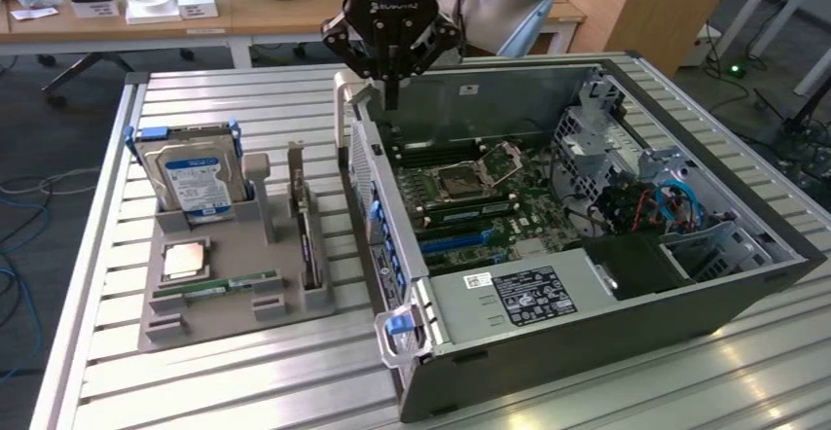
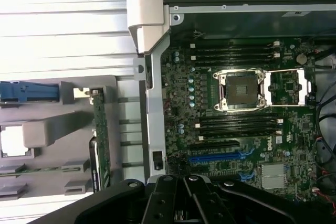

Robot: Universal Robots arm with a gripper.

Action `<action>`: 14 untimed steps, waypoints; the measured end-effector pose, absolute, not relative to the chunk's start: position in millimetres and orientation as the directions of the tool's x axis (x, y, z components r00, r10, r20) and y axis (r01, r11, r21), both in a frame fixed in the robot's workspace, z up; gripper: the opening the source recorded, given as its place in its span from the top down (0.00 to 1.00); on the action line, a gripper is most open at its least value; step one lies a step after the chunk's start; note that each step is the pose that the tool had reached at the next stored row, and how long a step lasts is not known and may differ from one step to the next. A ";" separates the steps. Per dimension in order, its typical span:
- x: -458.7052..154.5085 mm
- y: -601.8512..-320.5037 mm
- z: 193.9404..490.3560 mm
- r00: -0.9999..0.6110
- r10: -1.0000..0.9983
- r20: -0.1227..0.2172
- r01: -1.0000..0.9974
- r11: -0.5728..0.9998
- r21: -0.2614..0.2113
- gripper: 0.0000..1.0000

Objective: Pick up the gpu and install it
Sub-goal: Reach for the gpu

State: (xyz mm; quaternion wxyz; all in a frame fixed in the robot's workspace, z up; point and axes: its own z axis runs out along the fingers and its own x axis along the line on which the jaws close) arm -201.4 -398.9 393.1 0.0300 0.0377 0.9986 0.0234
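Observation:
The gpu (image 1: 309,245) stands on edge in a slot of the grey parts holder (image 1: 169,328), at the exterior view's left of the open computer case (image 1: 727,284). In the wrist view the gpu (image 2: 101,135) shows edge-on as a thin green and dark strip. My gripper (image 1: 387,97) hangs above the case's rear corner, shut with nothing between its fingers, well clear of the gpu. In the wrist view the gripper (image 2: 184,181) sits over the case wall, beside the motherboard (image 2: 241,129).
The holder also carries a silver hard drive (image 1: 195,172), a processor (image 1: 186,258) and a green memory stick (image 1: 214,284). A blue expansion slot (image 1: 454,243) lies on the motherboard. Everything rests on a slatted metal table (image 1: 234,391). A desk (image 1: 156,21) stands behind.

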 end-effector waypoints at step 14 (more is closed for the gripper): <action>-230.7 -398.9 392.6 -0.995 0.077 -0.058 0.074 0.996 0.049 0.89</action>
